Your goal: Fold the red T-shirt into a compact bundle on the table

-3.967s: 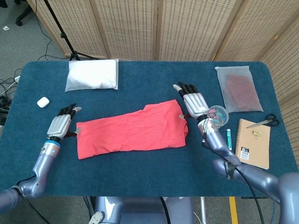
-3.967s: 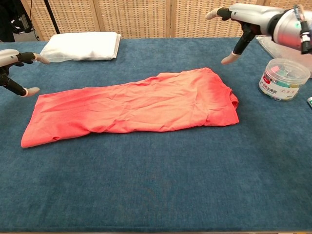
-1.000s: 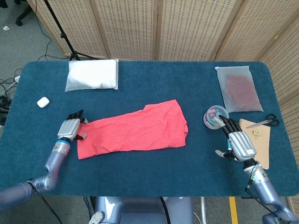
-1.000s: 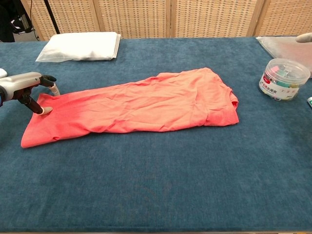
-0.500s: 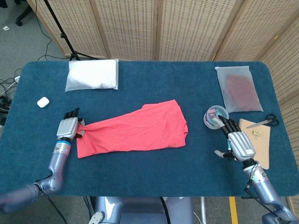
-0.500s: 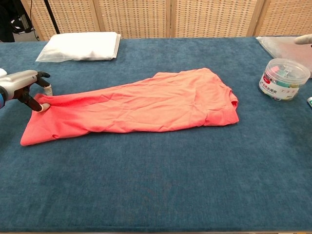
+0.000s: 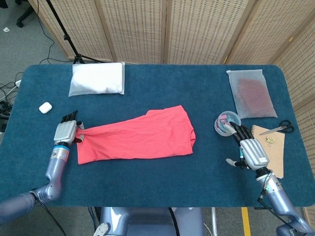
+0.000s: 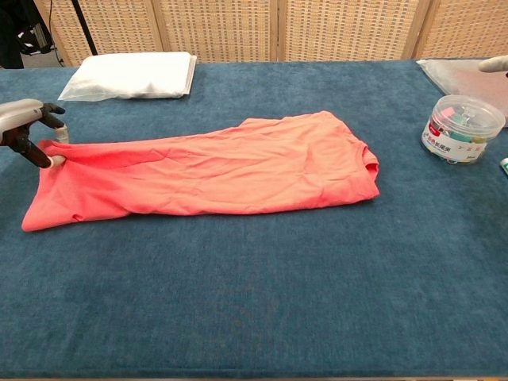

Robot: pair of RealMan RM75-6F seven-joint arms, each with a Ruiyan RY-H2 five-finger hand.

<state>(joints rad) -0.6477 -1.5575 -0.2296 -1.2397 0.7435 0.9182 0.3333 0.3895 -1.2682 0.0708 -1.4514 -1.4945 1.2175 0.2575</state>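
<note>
The red T-shirt point(image 7: 135, 134) lies near the middle of the blue table point(image 7: 147, 182) as a long, narrow band, so it looks already folded lengthwise (the sleeves seem tucked in, though I cannot be sure). What is left, by my judgement, is the crosswise folding that would turn the band into a compact bundle. The left hand point(image 7: 64, 132) pinches the shirt's left end between thumb and a finger, the cloth lifted slightly there. The right hand point(image 7: 252, 152) holds nothing, fingers spread, hovering well apart from the shirt just beside a small plastic tub point(image 7: 228, 122) and a notebook point(image 7: 273, 147).
</note>
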